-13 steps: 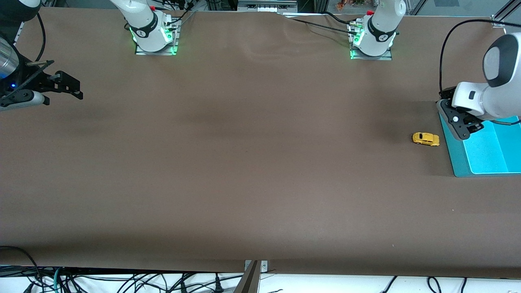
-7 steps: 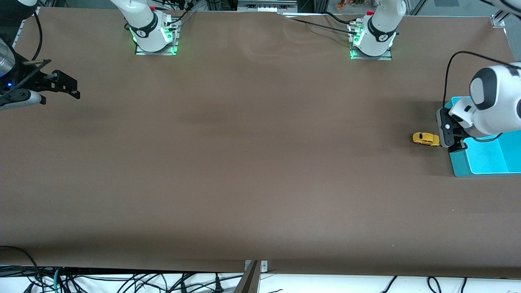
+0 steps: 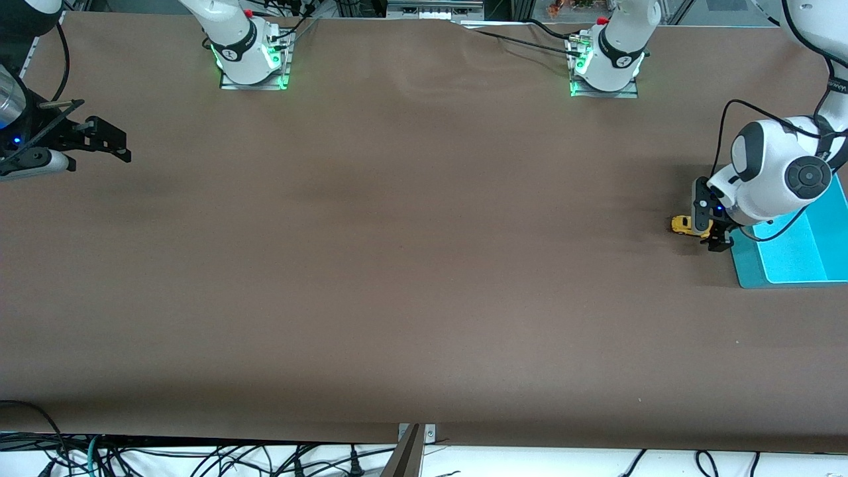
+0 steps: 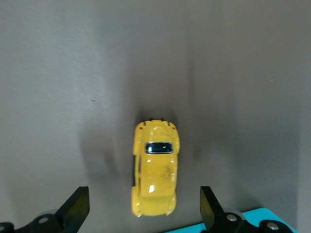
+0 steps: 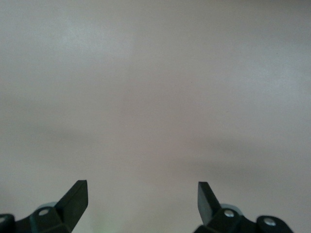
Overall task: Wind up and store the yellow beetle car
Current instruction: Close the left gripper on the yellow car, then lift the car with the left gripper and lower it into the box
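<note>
The yellow beetle car (image 3: 682, 224) (image 4: 154, 167) stands on its wheels on the brown table, at the left arm's end, right beside a teal tray (image 3: 748, 268). My left gripper (image 3: 707, 225) (image 4: 144, 206) hangs low over the car's tray-side end. It is open wide, with one finger on each side of the car and a gap to both. My right gripper (image 3: 114, 140) (image 5: 142, 199) waits open at the right arm's end of the table, with only bare table under it.
The teal tray's rim (image 4: 243, 224) shows just by the left gripper's fingertip. Both arm bases (image 3: 252, 59) (image 3: 606, 63) stand along the table edge farthest from the front camera. Cables hang below the near edge.
The left arm swung from above the teal tray toward the car and came down, so its open fingers now flank the car. The right gripper has barely shifted.
</note>
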Motion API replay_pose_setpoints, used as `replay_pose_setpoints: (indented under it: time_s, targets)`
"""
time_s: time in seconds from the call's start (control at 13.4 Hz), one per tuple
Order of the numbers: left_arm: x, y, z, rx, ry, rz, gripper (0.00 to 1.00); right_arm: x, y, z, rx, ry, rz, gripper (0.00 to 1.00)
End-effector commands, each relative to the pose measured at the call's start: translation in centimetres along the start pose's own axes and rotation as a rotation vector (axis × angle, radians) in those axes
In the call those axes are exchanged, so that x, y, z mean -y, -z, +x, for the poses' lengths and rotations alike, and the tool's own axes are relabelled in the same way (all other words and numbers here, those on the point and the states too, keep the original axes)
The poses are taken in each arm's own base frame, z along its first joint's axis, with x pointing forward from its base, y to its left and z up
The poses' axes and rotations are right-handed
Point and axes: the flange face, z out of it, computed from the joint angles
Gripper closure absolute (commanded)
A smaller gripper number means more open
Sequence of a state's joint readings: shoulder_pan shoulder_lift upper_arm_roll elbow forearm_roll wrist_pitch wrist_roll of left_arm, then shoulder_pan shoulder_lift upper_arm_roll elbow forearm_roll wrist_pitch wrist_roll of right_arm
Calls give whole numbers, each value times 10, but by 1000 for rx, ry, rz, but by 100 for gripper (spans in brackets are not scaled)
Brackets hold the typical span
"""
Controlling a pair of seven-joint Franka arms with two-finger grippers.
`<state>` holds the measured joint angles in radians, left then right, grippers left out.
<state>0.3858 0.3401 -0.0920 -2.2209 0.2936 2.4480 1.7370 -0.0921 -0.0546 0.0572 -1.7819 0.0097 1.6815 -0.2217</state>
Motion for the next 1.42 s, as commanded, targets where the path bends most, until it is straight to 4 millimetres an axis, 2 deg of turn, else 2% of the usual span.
replay_pose_setpoints:
  time_s: [0.0, 0.15, 0.37, 0.52, 0.67, 0.75, 0.9, 0.97, 1.2, 1.35]
  targets:
    - [-11, -20, -5, -5, -24, 6, 0, -3, 6, 3, 6, -15, -11, 0]
    - [-19, -36, 3, -16, -27, 50, 0, -3, 6, 3, 6, -15, -11, 0]
    - [-20, -57, 3, -33, -24, 61, 2, -3, 6, 3, 6, -15, -11, 0]
    - [-17, -51, 1, -26, -37, 75, 52, -3, 6, 3, 6, -15, -11, 0]
    - [-13, -38, -1, -14, -42, 95, 80, -3, 6, 3, 6, -15, -11, 0]
    - [-12, -32, 0, -8, -45, 102, 83, -3, 6, 3, 6, -15, -11, 0]
    - [-11, -14, -5, -3, -19, 87, 85, -3, 6, 3, 6, -15, -11, 0]
    - [-2, 0, -9, -1, -13, 63, 85, -3, 6, 3, 6, -15, -11, 0]
    - [29, 48, 7, -61, -1, -57, 85, -3, 6, 3, 4, -12, -11, 0]
    - [42, 84, 15, -75, 25, -139, 84, -4, 6, 2, 4, -12, -11, 0]
